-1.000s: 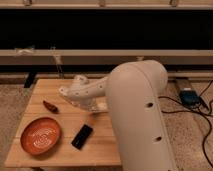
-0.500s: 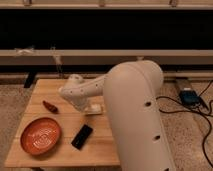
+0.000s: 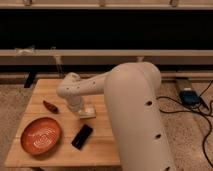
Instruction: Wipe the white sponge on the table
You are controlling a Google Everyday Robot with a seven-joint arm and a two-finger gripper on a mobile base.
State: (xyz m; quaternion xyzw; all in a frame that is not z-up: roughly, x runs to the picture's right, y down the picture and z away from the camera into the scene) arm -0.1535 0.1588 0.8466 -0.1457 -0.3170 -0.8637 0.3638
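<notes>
The light-wood table stands in the middle left of the camera view. My white arm reaches over it from the right. My gripper points down and sits low over the table top near its middle. A small off-white block, the white sponge, shows right at the gripper's tip, against the table top. The arm's wrist hides most of it.
An orange plate lies at the table's front left. A black phone-like slab lies just in front of the gripper. A small red-brown object lies to its left. A blue device with cables lies on the floor at right.
The wrist has swung a little to the left, bringing the gripper's tip over the table top near the middle. The plate, slab and red-brown object have not moved.
</notes>
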